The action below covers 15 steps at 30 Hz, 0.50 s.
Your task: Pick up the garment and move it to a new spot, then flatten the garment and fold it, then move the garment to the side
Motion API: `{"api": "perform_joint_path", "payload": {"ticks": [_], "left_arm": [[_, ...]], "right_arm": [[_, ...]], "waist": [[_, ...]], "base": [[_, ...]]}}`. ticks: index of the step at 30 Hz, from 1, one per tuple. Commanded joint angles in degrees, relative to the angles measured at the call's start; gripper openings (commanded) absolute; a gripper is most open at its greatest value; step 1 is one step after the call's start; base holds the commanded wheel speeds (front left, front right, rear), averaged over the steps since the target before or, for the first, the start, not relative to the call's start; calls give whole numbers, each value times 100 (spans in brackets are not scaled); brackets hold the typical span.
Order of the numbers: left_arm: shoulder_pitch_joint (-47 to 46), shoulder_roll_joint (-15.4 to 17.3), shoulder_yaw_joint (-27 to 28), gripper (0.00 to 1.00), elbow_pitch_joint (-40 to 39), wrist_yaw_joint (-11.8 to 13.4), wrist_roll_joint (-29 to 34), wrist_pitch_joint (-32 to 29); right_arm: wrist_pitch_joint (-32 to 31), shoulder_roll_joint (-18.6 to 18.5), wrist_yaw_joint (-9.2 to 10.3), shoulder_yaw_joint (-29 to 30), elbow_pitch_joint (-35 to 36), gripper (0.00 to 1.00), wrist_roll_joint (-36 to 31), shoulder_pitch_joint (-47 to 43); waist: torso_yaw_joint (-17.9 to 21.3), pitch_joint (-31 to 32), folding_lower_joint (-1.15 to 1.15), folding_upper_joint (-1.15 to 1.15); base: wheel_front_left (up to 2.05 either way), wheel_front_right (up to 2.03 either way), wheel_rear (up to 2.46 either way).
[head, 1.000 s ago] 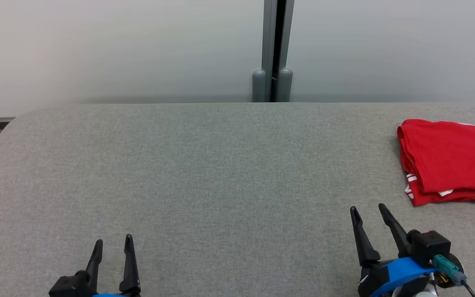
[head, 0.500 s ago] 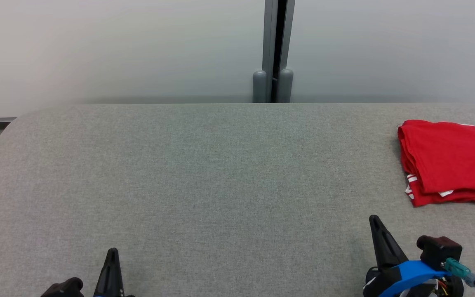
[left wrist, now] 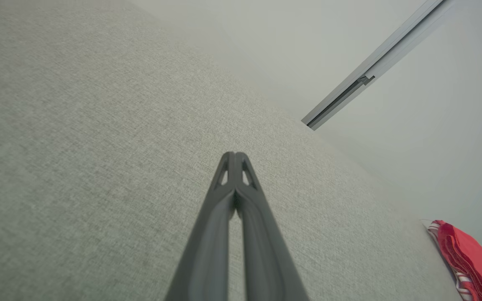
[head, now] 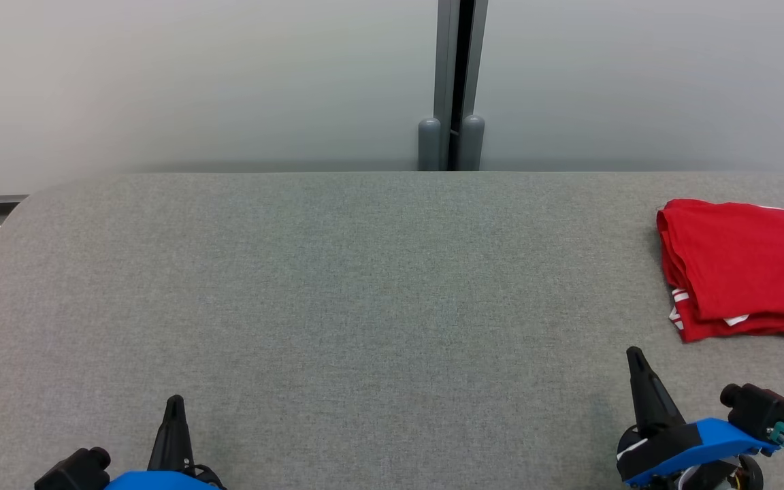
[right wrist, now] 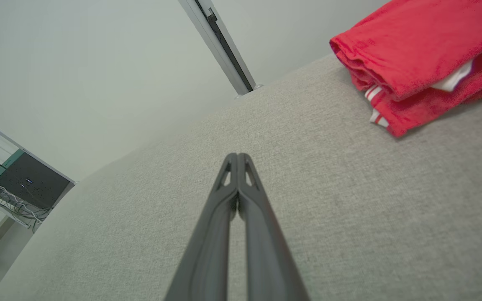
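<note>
Two empty hands apart, each with its jaws shut, left hand (head: 174,403) and right hand (head: 635,355); risks nudging folded garment (head: 746,265) off desk (head: 365,306) edge.

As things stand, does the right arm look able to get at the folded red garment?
Probably yes. The red garment lies just ahead and right of the right gripper, with bare grey surface between them. Its jaws are shut, so they would need opening first.

The table (head: 365,272) wears grey woven cloth, matt and slightly rough. The garment (head: 746,265) is soft red cloth. The fingers (right wrist: 209,251) look smooth, dark plastic.
</note>
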<state>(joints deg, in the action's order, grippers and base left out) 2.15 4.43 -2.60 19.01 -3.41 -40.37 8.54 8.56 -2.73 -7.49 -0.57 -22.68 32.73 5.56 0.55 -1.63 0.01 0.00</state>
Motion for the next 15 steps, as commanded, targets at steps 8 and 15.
{"api": "perform_joint_path", "payload": {"ticks": [8,15], "left_arm": [[-247,-11,141,0,-145,-71,-670,-189],[-320,-25,223,0,-188,-113,-1162,-334]], "right_arm": [[-191,-11,0,107,206,0,785,65],[-336,-12,0,176,284,0,1346,68]], "waist": [[-4,11,0,0],[-8,21,0,0]], "base": [[0,0,0],[0,0,0]]}}
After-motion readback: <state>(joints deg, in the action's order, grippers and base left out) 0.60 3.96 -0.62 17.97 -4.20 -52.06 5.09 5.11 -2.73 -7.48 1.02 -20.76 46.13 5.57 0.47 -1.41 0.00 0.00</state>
